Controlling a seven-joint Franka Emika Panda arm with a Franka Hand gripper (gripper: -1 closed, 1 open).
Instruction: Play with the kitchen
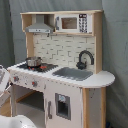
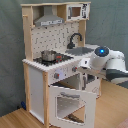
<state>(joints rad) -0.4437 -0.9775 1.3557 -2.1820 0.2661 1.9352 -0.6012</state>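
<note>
The kitchen [image 1: 60,60] of light wood and white panels stands tall in both exterior views. It has a hood, a small microwave [image 1: 70,23], a black faucet [image 1: 85,58], a grey sink [image 1: 73,73] and a black stovetop carrying a metal pot [image 1: 33,62]. In the second exterior view the windowed oven door [image 2: 70,105] hangs open, tilted outward. My gripper [image 2: 86,70] is at the front of the kitchen [image 2: 55,55], just above the open door's top edge and beside the knob panel. The white arm with a blue light [image 2: 102,51] reaches in from the second exterior view's right.
A grey curtain hangs behind the kitchen. The floor [image 2: 12,120] is of wood. White parts of the arm show at the first exterior view's left edge [image 1: 3,84] and bottom left corner [image 1: 15,121].
</note>
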